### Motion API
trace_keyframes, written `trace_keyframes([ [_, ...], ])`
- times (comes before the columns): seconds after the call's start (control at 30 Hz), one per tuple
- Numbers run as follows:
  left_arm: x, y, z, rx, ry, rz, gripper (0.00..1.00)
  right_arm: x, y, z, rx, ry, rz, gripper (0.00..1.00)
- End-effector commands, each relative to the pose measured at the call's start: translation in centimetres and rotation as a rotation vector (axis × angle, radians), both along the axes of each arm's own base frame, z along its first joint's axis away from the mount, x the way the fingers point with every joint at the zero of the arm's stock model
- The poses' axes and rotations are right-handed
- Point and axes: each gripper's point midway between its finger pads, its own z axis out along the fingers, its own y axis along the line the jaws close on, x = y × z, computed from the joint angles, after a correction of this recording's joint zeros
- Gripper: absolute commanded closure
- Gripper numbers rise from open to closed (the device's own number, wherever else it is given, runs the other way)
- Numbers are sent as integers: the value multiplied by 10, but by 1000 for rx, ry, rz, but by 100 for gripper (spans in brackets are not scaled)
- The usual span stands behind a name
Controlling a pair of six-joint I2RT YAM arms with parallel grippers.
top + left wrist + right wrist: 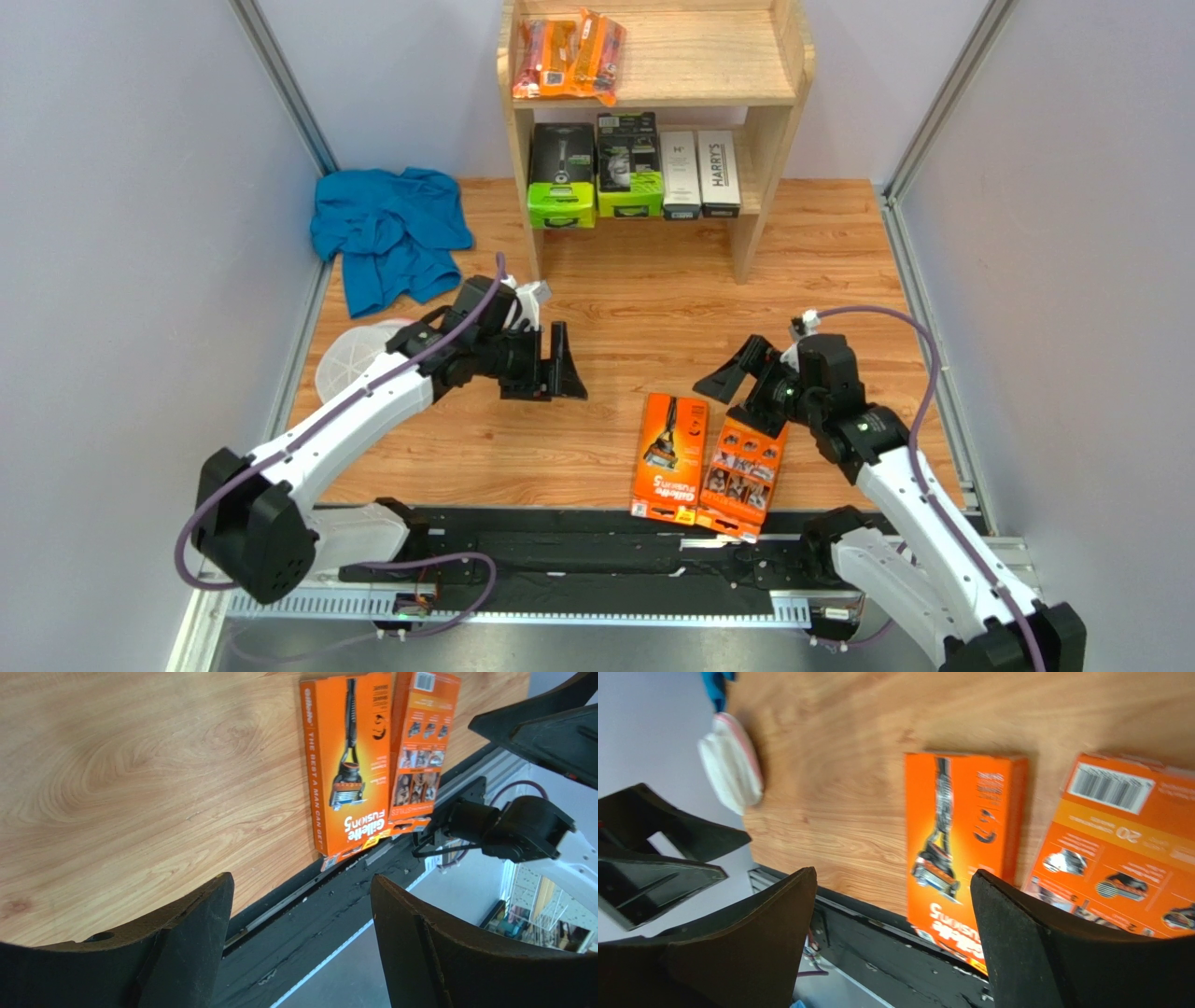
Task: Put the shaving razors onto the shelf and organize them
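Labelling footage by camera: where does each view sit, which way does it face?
Top external: above, behind the bases, looking down at table and shelf; left gripper and right gripper show.
Left wrist: behind the left gripper, facing the table's near edge; own fingers below.
Right wrist: behind the right gripper, facing likewise; own fingers below.
Shared: both wrist views show the Gillette box.

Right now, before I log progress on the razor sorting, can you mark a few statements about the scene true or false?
1. Two flat orange boxes lie on the table, not on the shelf. True.
2. The left gripper holds a box. False: it is open and empty.
3. The orange blister packs sit on the shelf's top tier. True.
4. The white boxes lie on the table. False: they stand on the shelf's lower tier.
5. The right gripper is open. True.
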Motion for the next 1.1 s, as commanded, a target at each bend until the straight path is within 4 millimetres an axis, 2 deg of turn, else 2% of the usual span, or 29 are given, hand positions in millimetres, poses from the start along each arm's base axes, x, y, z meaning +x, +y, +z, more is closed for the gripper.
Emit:
trace_keyframes([
  [0.0,8,-16,-15,-16,20,24,20,3,-4,-32,-56,70,-12,17],
  [0.07,7,-20,-28,-4,50,25,20,5,-5,-46,-72,108,-16,18],
  [0.23,1,-30,-48,2,97,13,21,14,3,-62,-68,136,-13,19],
  [0.3,-2,-32,-55,4,118,16,20,17,8,-65,-55,142,2,23],
  [0.53,-2,-38,-58,-8,130,11,21,22,20,-92,-133,230,43,35],
  [0.57,-2,-39,-57,-12,127,9,22,21,20,-94,-148,240,45,41],
  [0.63,-2,-39,-54,-16,120,8,22,21,21,-102,-198,261,53,44],
  [0.7,-2,-39,-52,-21,115,7,22,18,23,-109,-237,281,68,51],
  [0.87,-5,-37,-51,-22,120,6,23,16,30,-125,-245,341,66,82],
  [0.97,-7,-34,-47,-24,114,15,23,19,38,-133,-217,357,59,94],
  [1.07,-9,-30,-44,-14,107,22,23,22,44,-141,-193,381,43,100],
])
